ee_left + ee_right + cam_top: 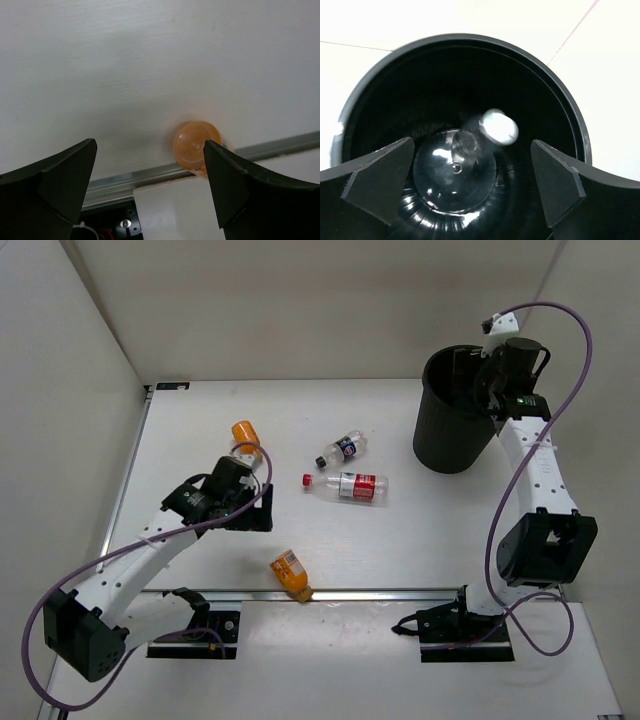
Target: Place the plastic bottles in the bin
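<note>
The black bin (pixel 452 430) stands at the back right. My right gripper (pixel 489 390) hovers open over its mouth. In the right wrist view my right gripper (pixel 472 172) is empty, and a clear bottle with a blurred white cap (pixel 497 126) is inside the bin (pixel 470 41). One orange bottle (pixel 289 573) lies at the front rail. Another orange bottle (pixel 246 433) is at the left. The blue-label bottle (pixel 341 449) and the red-label bottle (pixel 352 486) lie mid-table. My left gripper (pixel 257 512) is open and empty. In the left wrist view my left gripper (pixel 150 170) points toward the front orange bottle (pixel 196 145).
A metal rail (pixel 400 592) runs along the table's front edge, and it also shows in the left wrist view (pixel 130 177). White walls close off the left, back and right. The arm bases (pixel 195 635) sit below the rail.
</note>
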You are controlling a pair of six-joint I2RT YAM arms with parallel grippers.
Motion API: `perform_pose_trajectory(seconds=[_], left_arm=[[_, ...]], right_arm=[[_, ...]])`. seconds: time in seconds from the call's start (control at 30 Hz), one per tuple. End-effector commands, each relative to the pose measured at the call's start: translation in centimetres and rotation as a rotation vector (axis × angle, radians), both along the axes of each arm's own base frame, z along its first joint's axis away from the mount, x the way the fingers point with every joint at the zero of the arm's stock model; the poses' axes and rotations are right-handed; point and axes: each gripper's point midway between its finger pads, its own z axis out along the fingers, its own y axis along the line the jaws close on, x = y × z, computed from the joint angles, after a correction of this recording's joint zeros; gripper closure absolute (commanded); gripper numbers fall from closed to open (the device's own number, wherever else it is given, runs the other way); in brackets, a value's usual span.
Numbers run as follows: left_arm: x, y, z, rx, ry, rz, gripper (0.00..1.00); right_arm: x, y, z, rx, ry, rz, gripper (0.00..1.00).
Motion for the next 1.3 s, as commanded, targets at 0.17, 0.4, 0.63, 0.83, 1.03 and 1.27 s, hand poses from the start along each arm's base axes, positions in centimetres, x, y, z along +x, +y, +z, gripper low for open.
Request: perform_pose_trajectory(seconds=[0.17,0.4,0.63,0.83,1.03,1.27], left_arm=[[-0.9,-1.2,-0.1,0.007,0.018,-0.059,0.01],[2.3,2.0,3.1,-0.045,-0.125,0.185,0.02],[4.6,7.4,7.1,0.006,-0.265,0.404,0.01],[5.7,11.2,7.4,0.112,-0.261,0.556,0.02],[7.9,10.7,7.2,0.051,-0.291,0.591,0.01],[8.1,10.8,7.0,0.013,-0.311,0.621,0.01]], right_arm=[[-4.0,9.1,5.6,-0.114,-0.075,0.237,0.01],[-16.3,27.5,-3.6,-0.110,0.153,0.759,0.01],[-28.8,37.6,-13.0,-0.052,0.434,1.157,0.01],[-34.5,41.4,-18.0,-0.145,0.514,1.297,0.01],[-36.6,43.2,-21.5,-0.097,0.604,1.304,0.00],[-37.6,45.0,-25.2,-0.089,0.651,1.284,0.01]])
